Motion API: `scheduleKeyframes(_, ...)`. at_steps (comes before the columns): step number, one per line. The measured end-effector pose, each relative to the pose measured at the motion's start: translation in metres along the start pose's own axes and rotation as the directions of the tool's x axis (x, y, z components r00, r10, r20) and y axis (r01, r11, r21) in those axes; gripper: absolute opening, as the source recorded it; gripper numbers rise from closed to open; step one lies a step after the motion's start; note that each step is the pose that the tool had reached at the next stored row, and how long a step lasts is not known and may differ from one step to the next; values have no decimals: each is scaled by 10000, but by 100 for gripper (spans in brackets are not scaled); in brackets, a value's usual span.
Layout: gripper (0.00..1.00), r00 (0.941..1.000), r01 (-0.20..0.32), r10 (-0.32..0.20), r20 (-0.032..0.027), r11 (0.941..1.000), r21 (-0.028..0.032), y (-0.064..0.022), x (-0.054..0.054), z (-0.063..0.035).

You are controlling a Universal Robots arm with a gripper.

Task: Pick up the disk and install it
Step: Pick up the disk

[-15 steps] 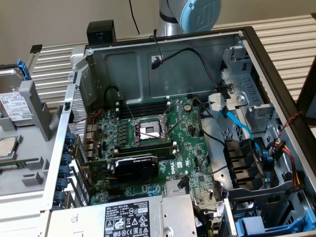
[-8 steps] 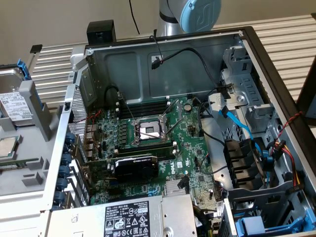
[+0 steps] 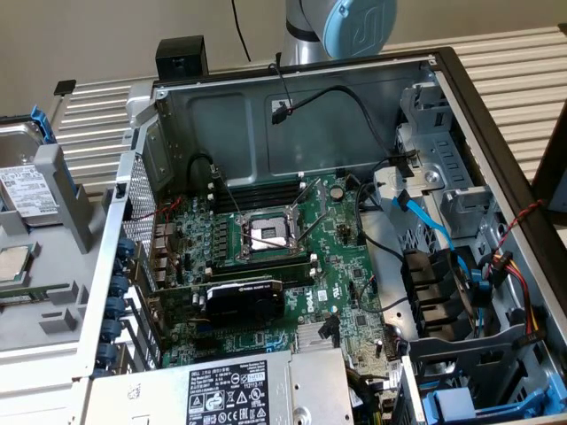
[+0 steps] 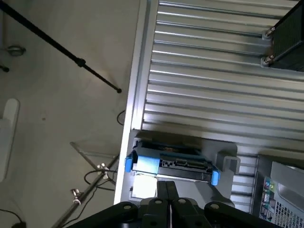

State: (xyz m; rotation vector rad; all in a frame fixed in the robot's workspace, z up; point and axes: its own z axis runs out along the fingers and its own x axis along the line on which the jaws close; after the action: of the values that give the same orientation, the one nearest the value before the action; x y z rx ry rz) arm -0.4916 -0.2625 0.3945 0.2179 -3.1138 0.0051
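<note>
seated in a grey holder point(image 3: 62, 190) on the slatted table point(image 3: 97, 115), at the exterior view's left and outside the open computer case point(image 3: 496, 133), the disk point(image 3: 25, 188) is seen with its white label turned towards the camera and its blue carrier rising at the upper edge. nearer the camera, a small square silver processor chip point(image 3: 9, 262) is laid on the same grey fixture.

in the wrist view the disk point(image 4: 172, 164) is looked at from its connector edge, with the blue corners of the carrier shown at both ends and the grey holder around it. the gripper point(image 4: 167, 184) is seen with its two black fingers pressed together: the jaws are closed and nothing is gripped between them. the fingertips are lined up over the middle of the disk's edge; whether it is touched cannot be told. a black finned heatsink point(image 4: 289, 33) is set on the slats well apart from the disk, and a thin black rod point(image 4: 61, 47) is seen over the floor beside the table.

the arm's blue-capped joint point(image 3: 354, 25) is visible behind the far wall of the case. inside the case, a green motherboard point(image 3: 345, 221) is laid flat, with an open processor socket point(image 3: 266, 235) near its middle and a black graphics card point(image 3: 244, 297) just below that. a grey power-supply box point(image 3: 239, 390) with a black-and-white label is placed at the near edge.
</note>
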Motion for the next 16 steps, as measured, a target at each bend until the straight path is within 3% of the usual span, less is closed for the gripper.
scheduleKeyframes(4,11,9973,730,-730,2,9973,0,0,0,5)
scheduleKeyframes(8,11,9893,1460,-1460,10,9893,-10,1,0,13)
scheduleKeyframes(12,11,9761,2175,-2175,15,9761,-7,0,0,24)
scheduleKeyframes(16,11,9578,2875,-2875,21,9578,8,0,0,29)
